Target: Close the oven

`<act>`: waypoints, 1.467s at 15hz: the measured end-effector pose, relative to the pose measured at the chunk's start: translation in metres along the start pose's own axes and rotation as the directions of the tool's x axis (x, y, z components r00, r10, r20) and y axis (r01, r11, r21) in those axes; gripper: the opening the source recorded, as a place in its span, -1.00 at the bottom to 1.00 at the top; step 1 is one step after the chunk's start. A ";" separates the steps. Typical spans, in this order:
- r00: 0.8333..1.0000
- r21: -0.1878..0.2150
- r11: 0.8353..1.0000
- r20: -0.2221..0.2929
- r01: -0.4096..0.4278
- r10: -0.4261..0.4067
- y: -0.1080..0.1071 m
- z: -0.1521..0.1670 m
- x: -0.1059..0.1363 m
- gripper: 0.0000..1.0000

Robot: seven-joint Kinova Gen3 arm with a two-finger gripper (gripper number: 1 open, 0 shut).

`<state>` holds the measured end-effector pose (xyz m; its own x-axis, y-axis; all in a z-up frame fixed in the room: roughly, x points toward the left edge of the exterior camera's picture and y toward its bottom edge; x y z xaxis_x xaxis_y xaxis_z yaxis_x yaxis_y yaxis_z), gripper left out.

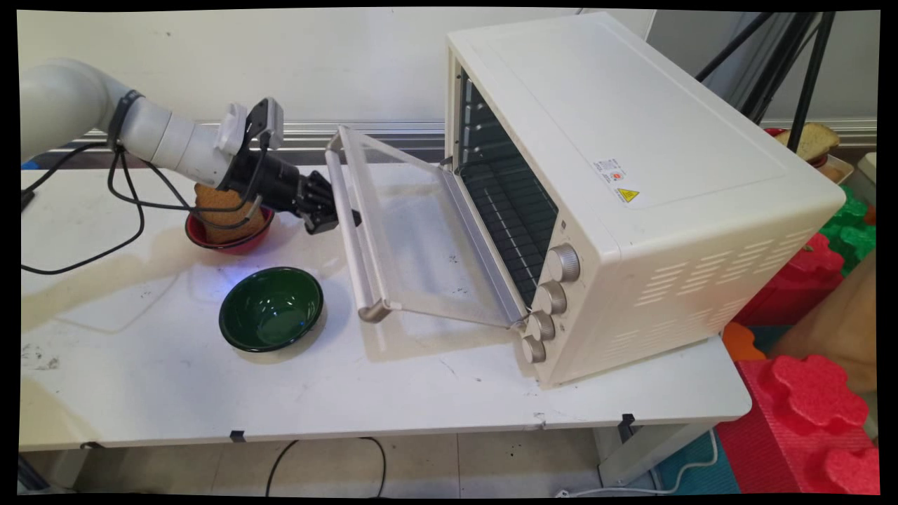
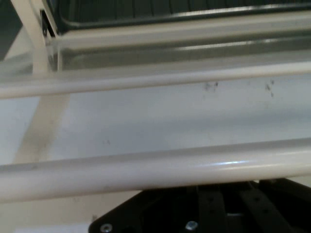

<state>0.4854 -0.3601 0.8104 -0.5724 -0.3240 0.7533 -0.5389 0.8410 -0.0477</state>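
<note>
A cream toaster oven (image 1: 631,175) stands on the white table (image 1: 421,400), its glass door (image 1: 414,231) hanging partly open. My gripper (image 1: 330,210) is at the far half of the door handle (image 1: 351,231), right against the bar. In the hand view the handle (image 2: 155,167) runs across just over the black linkage and hides the gripper's tip. Beyond it I see the glass door (image 2: 160,116) and the dark oven cavity (image 2: 170,9) with its rack. A red bowl (image 1: 228,235) holding a brown slice of bread (image 1: 221,203) sits just behind my wrist.
An empty dark green bowl (image 1: 271,308) sits on the table in front of the red bowl, left of the door's near corner. Black cables (image 1: 119,203) hang from the arm over the table's left part. Red and green foam blocks (image 1: 807,407) lie off the right edge.
</note>
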 end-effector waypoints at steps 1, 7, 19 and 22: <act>1.000 0.000 1.000 -0.014 -0.003 0.003 0.000 0.000 0.004 -1.00; 0.996 0.010 1.000 -0.085 -0.014 0.015 -0.005 0.008 0.032 -1.00; 0.991 0.031 0.998 -0.124 -0.046 0.049 -0.019 0.041 0.070 -1.00; 0.992 0.033 0.997 -0.104 -0.067 0.070 -0.018 0.032 0.071 -1.00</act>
<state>0.4344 -0.4124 0.8440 -0.5417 -0.2173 0.8120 -0.5191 0.8463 -0.1199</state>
